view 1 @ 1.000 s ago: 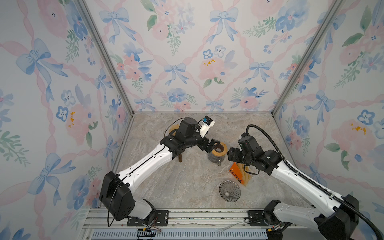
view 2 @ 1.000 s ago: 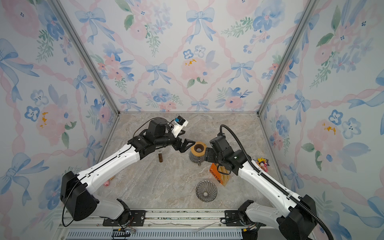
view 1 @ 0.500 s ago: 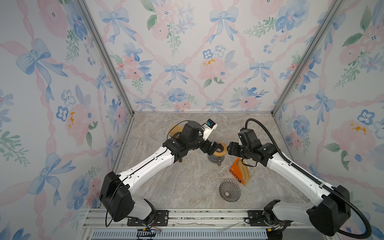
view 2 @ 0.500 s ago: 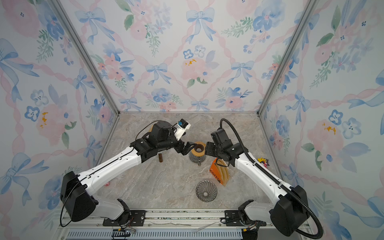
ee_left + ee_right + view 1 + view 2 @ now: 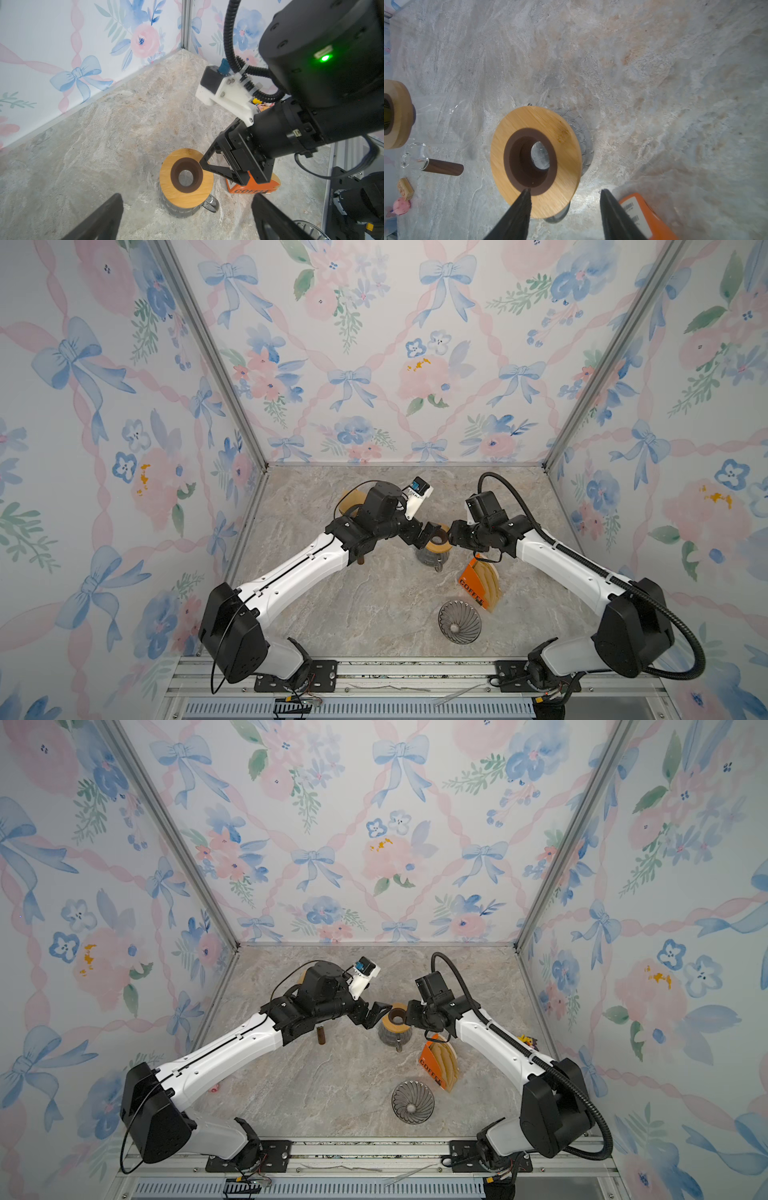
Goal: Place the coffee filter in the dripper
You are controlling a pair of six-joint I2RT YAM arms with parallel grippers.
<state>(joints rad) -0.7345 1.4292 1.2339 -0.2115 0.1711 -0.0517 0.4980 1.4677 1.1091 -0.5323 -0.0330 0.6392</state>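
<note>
Tan paper coffee filters stand in an orange box marked COFFEE (image 5: 478,585) (image 5: 436,1067) (image 5: 249,188) right of centre. A ribbed glass dripper cone (image 5: 459,620) (image 5: 412,1107) sits alone near the front edge. Mid-table is a ribbed glass vessel topped by a wooden ring (image 5: 435,545) (image 5: 397,1019) (image 5: 186,180) (image 5: 535,160). My left gripper (image 5: 426,533) (image 5: 187,207) hangs wide open just left of that vessel, empty. My right gripper (image 5: 451,537) (image 5: 565,190) is open at its right side, one fingertip (image 5: 526,195) over the ring's inner edge, the other outside it, near the box.
A second wood-collared glass piece (image 5: 347,499) (image 5: 396,114) with a brown handle (image 5: 321,1034) (image 5: 442,167) lies behind my left arm. A small wooden block (image 5: 405,189) and a pink toy (image 5: 401,205) lie near it. The patterned walls enclose the marble table.
My right gripper has moved from over the orange box up to the wooden-ring vessel, and its jaws have narrowed. The left gripper has barely moved.
</note>
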